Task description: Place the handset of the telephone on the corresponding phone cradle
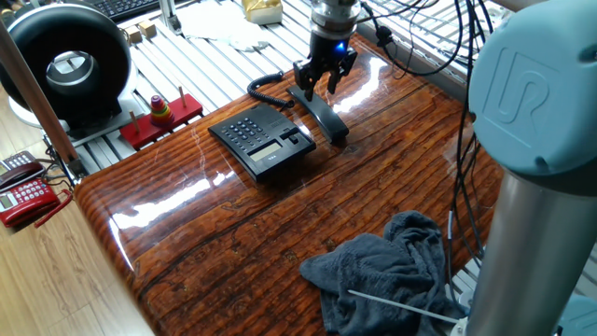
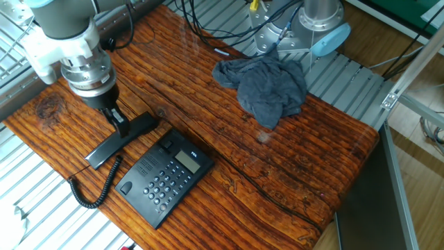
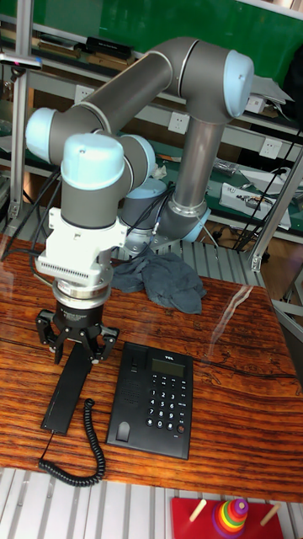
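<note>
The black handset (image 1: pixel 320 115) (image 2: pixel 119 140) (image 3: pixel 66 389) lies flat on the wooden table beside the black telephone base (image 1: pixel 261 138) (image 2: pixel 164 178) (image 3: pixel 155 399), joined to it by a coiled cord (image 2: pixel 90 194) (image 3: pixel 74 459). The phone cradle (image 1: pixel 287 127) (image 2: pixel 147 165) (image 3: pixel 126 396) is the bare side strip of the base facing the handset. My gripper (image 1: pixel 317 84) (image 2: pixel 116 125) (image 3: pixel 76 347) is open and low over the handset's far end. Its fingers (image 3: pixel 47 335) straddle that end with gaps on both sides.
A crumpled grey cloth (image 1: pixel 392 271) (image 2: pixel 267 87) (image 3: pixel 160 278) lies on the table near the arm's base (image 2: pixel 312 28). Off the table are a red telephone (image 1: pixel 23 196), a red ring-stack toy (image 1: pixel 160 114) (image 3: pixel 227 514) and a black round device (image 1: pixel 70 61). Cables (image 1: pixel 457 187) hang along the right side.
</note>
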`<state>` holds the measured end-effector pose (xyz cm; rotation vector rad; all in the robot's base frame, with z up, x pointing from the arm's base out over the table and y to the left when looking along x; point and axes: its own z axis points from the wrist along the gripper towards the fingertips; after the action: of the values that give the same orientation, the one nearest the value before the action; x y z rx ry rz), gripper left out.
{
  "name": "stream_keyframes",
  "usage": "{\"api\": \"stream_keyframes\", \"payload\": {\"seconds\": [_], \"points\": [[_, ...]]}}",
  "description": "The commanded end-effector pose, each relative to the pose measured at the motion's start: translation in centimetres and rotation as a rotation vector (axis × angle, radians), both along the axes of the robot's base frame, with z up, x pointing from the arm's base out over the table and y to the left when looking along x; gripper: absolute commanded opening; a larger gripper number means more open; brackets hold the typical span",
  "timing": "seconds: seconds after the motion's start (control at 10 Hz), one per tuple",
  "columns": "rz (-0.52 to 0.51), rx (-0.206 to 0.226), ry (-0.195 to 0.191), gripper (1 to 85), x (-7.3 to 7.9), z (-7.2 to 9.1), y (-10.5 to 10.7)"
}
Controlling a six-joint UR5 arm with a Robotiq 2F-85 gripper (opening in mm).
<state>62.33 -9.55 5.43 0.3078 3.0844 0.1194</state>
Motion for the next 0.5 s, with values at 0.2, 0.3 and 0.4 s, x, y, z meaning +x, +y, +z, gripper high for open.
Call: {"api": "stream_keyframes", "payload": {"seconds": [0.2, 0.3, 0.4], "points": [[0.0, 0.014, -0.01, 54.0, 0.45, -1.11, 0.35], [0.004, 0.014, -0.011, 54.0, 0.55, -1.39, 0.38], [0.006, 0.011, -0.016, 54.0, 0.7, -1.74, 0.4]]}}
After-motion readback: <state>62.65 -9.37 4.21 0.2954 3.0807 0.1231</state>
